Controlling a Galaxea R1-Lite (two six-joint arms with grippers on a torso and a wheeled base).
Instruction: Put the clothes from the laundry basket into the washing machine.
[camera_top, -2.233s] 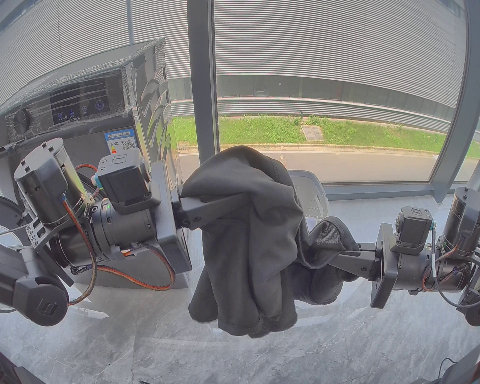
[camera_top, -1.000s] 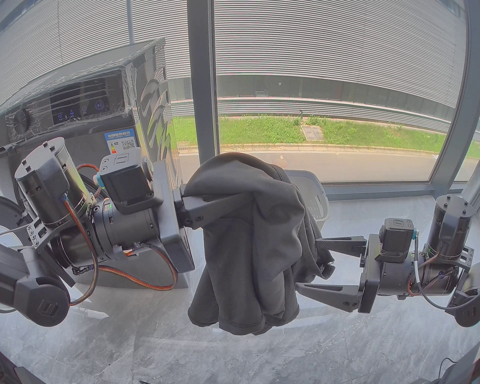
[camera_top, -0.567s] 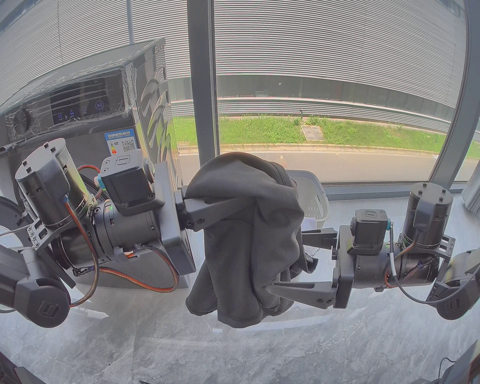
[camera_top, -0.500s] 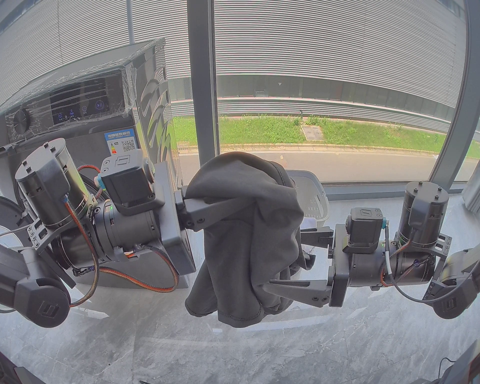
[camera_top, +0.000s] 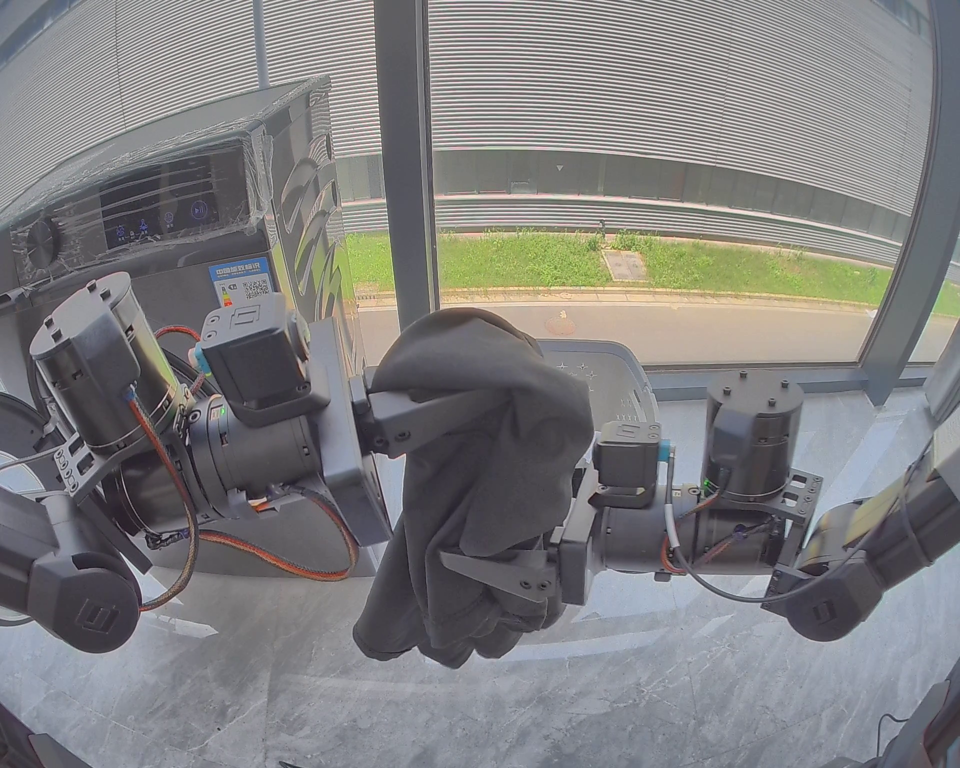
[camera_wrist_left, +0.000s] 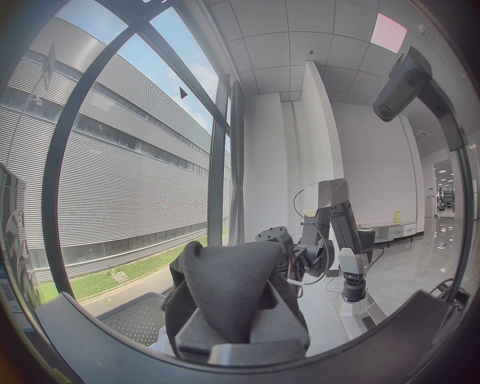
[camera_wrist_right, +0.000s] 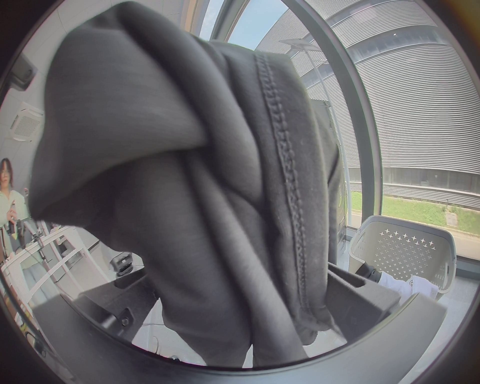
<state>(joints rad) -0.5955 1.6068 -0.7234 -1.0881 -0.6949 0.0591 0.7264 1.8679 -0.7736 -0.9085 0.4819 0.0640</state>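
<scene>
**Garment held in the air between both arms, beside the machine**

The dark grey garment (camera_top: 487, 460) hangs above the floor (camera_top: 700, 680), to the right of the washing machine (camera_top: 180, 210) and in front of the laundry basket (camera_top: 625, 385). It touches neither.

The left gripper (camera_wrist_left: 240, 325) holds the top of the garment. Its jaws are clenched on a fold, and the cloth is bunched over them so that their tips are covered. In the head view one jaw runs into the fabric and its end is lost beneath it.

The right gripper (camera_wrist_right: 240, 305) is at the lower part of the hanging cloth. Its jaws are spread wide, one on each side of the fabric, and are not pressed onto it. In the head view the lower jaw lies across the front of the garment and the upper one is hidden behind it.

The garment and the right arm cover most of the basket; its perforated wall and rim show above them. The right wrist view shows a white cloth (camera_wrist_right: 407, 286) lying inside, only partly visible.

The left arm hides the front of the machine below the control panel, so the state of the door cannot be made out.
</scene>
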